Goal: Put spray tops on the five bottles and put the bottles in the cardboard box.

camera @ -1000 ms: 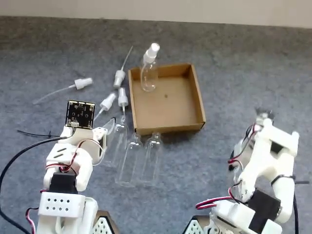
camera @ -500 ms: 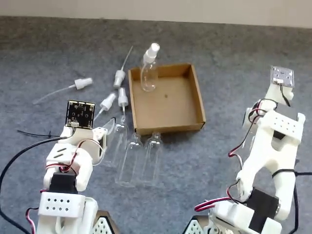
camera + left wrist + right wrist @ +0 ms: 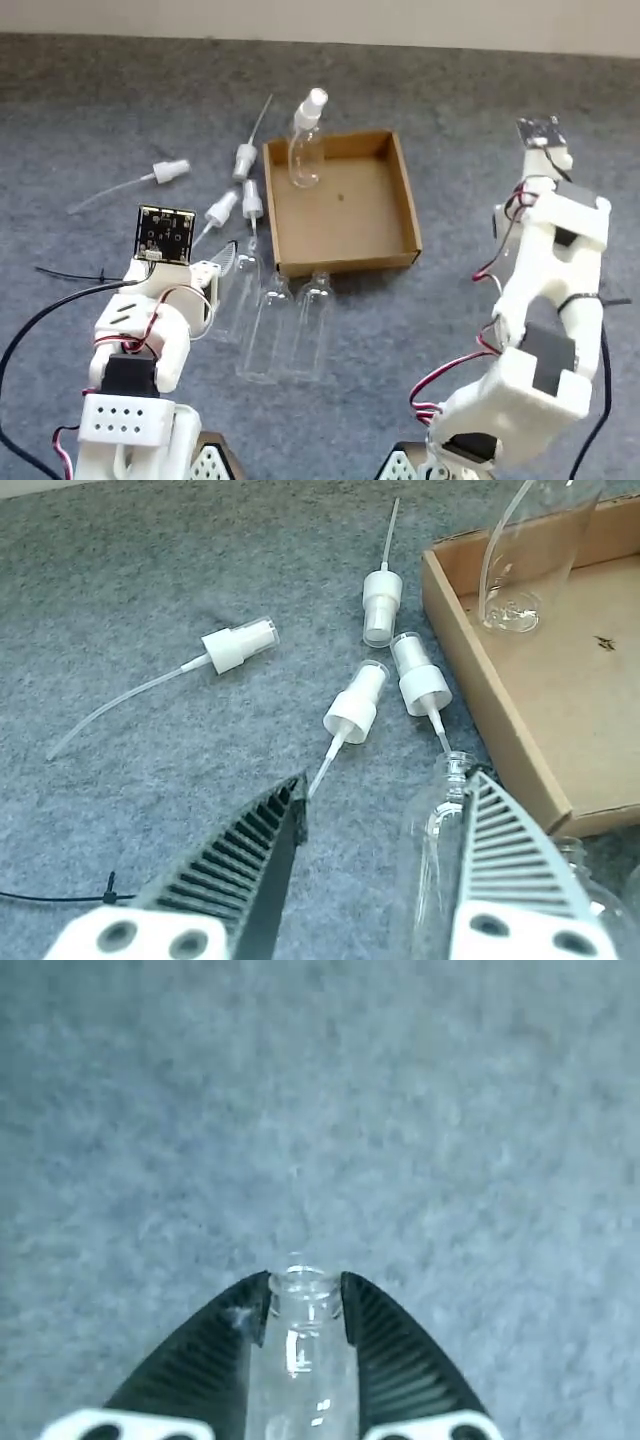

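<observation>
1. The cardboard box (image 3: pixel 345 205) sits open on the grey surface (image 3: pixel 480 120), between the two arms and farther out from them.

2. One capped bottle (image 3: pixel 305 145), with its spray top fitted, stands in the box's far corner on the left arm's side. It leans against the wall, and its top projects above the rim.

3. Three uncapped bottles lie side by side on the surface, just in front of the box's near wall with their necks towards it: first (image 3: pixel 237 290), second (image 3: pixel 268 325), third (image 3: pixel 310 320).

4. Four loose spray tops lie on the surface beside the box on the left arm's side. The outer top (image 3: pixel 172 171) lies well apart from the rest, its tube trailing away from the box. The far top (image 3: pixel 245 158) and the pair below it, one (image 3: pixel 222 208) and the other (image 3: pixel 252 200), lie near the box wall.

5. The left arm (image 3: pixel 140 330) rests low over the first bottle. The left jaws are spread wide, with that bottle's neck (image 3: pixel 452 770) between them, close against one jaw. Whether they touch cannot be told.

6. The right arm (image 3: pixel 550 270) reaches low, apart from the box. The right jaws are pinching a clear uncapped bottle (image 3: pixel 298 1350) just below its open neck, over bare surface.
</observation>
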Controlling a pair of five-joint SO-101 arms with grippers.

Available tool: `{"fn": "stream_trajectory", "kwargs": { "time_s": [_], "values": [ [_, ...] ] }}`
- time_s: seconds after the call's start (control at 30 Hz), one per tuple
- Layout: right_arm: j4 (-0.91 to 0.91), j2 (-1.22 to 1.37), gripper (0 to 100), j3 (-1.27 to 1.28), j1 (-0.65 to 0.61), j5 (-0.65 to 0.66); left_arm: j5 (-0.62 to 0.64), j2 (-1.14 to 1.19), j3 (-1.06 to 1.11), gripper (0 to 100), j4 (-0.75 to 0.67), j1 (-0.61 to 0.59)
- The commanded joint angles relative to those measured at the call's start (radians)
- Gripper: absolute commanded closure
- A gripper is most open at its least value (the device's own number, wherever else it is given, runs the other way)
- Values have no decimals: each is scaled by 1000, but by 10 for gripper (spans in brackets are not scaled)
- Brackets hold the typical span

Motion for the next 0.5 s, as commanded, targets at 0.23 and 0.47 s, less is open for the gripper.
{"fn": "stream_trajectory", "kwargs": {
  "time_s": [0.23, 0.47],
  "values": [
    [-22, 7, 867, 5, -107, 69, -6, -15, -5, 772, 0, 12],
    [58, 1, 767, 4, -99, 44, -6, -16, -5, 772, 0, 12]
  ]
}}
